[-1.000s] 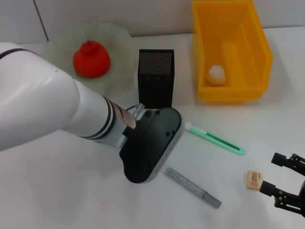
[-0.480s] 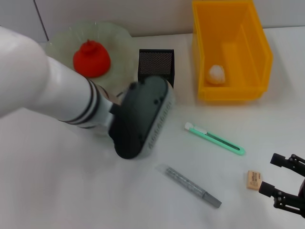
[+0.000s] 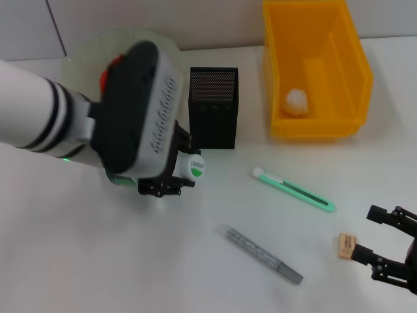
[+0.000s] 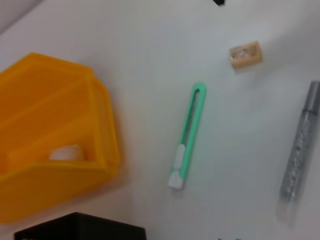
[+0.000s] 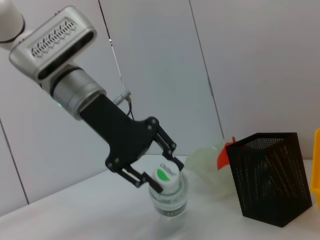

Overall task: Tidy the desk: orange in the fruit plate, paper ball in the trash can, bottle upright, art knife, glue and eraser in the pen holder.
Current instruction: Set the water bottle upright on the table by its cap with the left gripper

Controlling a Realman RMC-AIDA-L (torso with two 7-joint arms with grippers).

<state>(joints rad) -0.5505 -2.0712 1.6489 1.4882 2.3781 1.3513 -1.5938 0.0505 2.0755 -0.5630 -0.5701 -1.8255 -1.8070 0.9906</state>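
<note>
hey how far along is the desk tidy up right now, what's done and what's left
Done: the white paper ball lies in the yellow plastic bin; the red-orange fruit sits on the clear glass plate. In hand: the left gripper clamps the clear bottle's white cap, bottle tilted. Left: green art knife, grey glue pen and tan eraser, none in the black mesh pen holder. The right gripper waits open by the eraser.
</note>
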